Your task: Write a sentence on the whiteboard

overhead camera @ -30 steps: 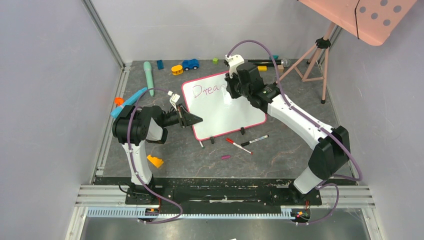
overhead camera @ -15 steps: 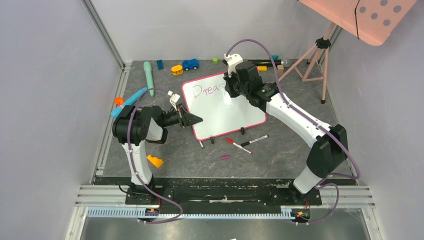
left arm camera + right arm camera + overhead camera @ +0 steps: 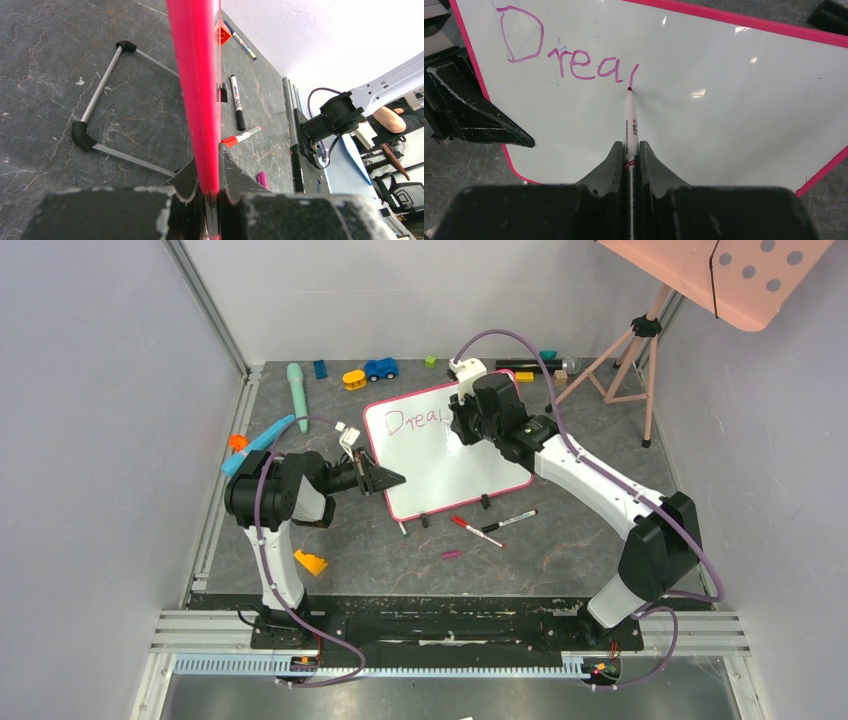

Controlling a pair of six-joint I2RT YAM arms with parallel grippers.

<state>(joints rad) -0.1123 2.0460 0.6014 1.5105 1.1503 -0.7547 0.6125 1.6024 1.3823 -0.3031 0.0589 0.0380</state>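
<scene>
Here the whiteboard (image 3: 450, 455) sits in the middle of the dark table (image 3: 560, 560), between the two arms, with its two black clip feet (image 3: 424, 521) along the near edge. The left gripper (image 3: 212, 192) is clamped narrow on the board's pink-red frame at the left side; in the left wrist view the frame runs straight up out of the closed jaws. The right gripper (image 3: 629, 147) is pinched tight around a white marker (image 3: 630, 120), held over the upper part of the board with the barrel pointing away from the wrist and its dark tip touching the white surface. The sentence (image 3: 569, 60) so far reads "Drea" in thin purple letters along the top left, followed by a single short slanted stroke (the tip rests at the foot of that stroke). Below the writing the board is blank. On the table just in front of the board lie a red-capped marker (image 3: 477, 531) and a black-capped marker (image 3: 510, 521), close together, with a small purple cap (image 3: 452, 554) nearer the arm bases. Beyond the board are a blue toy car (image 3: 380, 368), a yellow piece (image 3: 354, 379) and a pale green cylinder (image 3: 297, 395); an orange wedge (image 3: 310, 562) lies beside the left arm.
</scene>
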